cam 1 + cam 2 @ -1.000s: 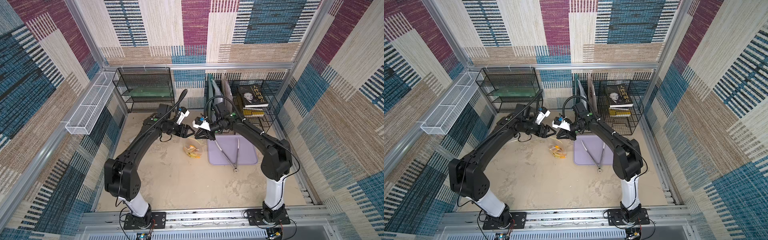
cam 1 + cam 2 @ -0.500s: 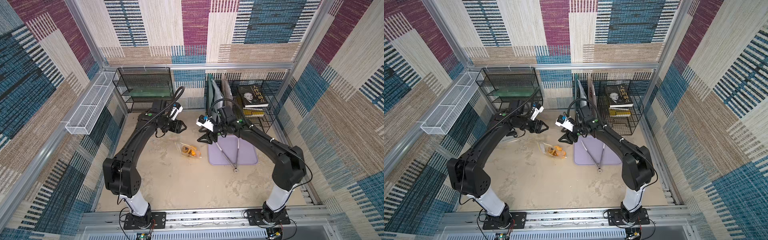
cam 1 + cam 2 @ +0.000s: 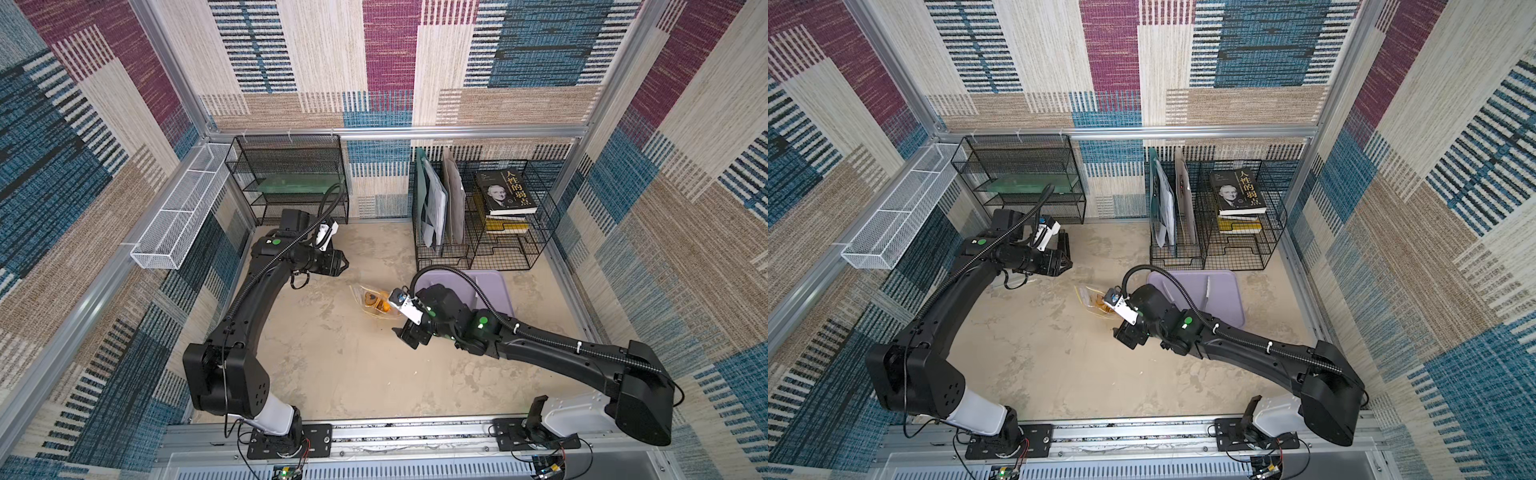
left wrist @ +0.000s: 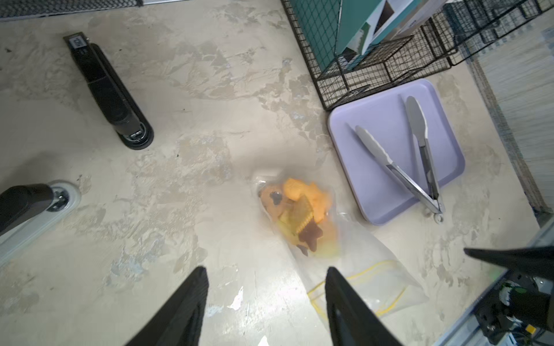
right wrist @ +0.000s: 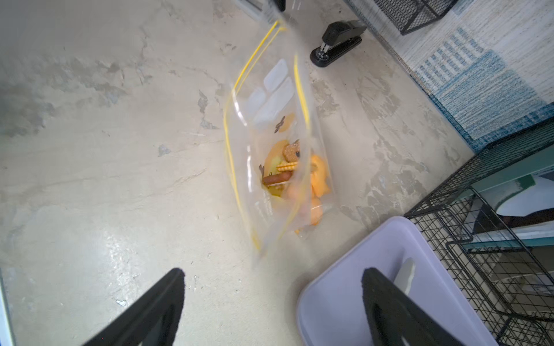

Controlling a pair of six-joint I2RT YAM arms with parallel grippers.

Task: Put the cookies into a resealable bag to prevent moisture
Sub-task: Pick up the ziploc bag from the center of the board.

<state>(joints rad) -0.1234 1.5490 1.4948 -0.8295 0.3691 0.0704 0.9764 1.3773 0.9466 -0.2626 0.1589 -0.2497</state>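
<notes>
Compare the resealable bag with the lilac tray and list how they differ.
The resealable bag is clear, floppy and crumpled; the lilac tray is opaque and flat with a raised rim. The resealable bag holds the cookies; the lilac tray holds only metal tongs. The lilac tray lies next to the black wire rack; the resealable bag lies farther out. Both rest on the table, side by side.

Bag (image 3: pixel 360 292) w/ cookies (image 3: pixel 377 302) lies near lilac tray (image 3: pixel 493 291).
</notes>
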